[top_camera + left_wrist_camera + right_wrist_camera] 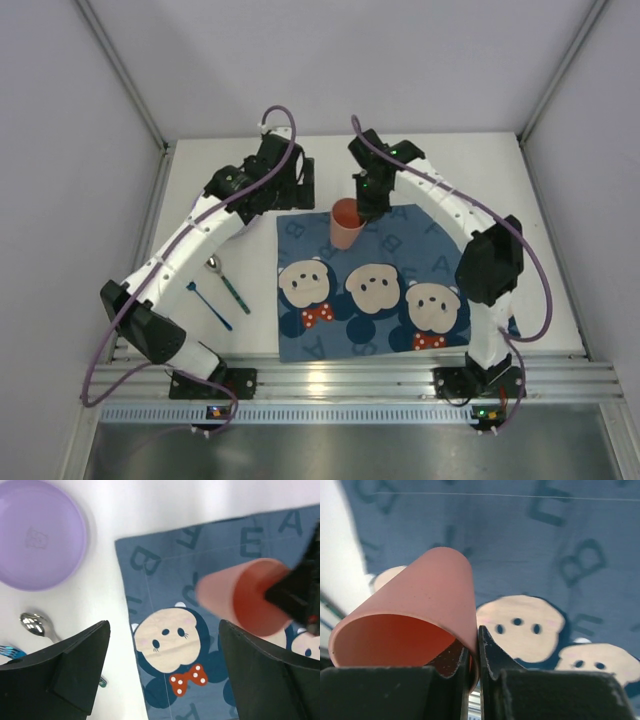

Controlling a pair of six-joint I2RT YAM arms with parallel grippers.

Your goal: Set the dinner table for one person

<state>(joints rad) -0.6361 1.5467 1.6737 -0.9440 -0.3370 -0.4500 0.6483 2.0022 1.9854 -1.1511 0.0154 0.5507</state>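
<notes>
My right gripper (476,655) is shut on the rim of a salmon-pink cup (420,610), one finger inside and one outside. In the top view the right gripper (372,198) holds the cup (346,224) over the far left part of the dark blue mouse-print placemat (390,290). My left gripper (165,670) is open and empty, above the placemat's left edge (150,580), with the cup (240,597) to its right. In the top view the left gripper (298,185) hovers beside the cup. The white dinner table (545,270) carries everything.
A purple bowl (37,532) sits on the table left of the placemat, hidden under the left arm in the top view. A teal-handled spoon (236,294) and a blue fork (208,305) lie at the left. The aluminium rail (380,375) runs along the near edge.
</notes>
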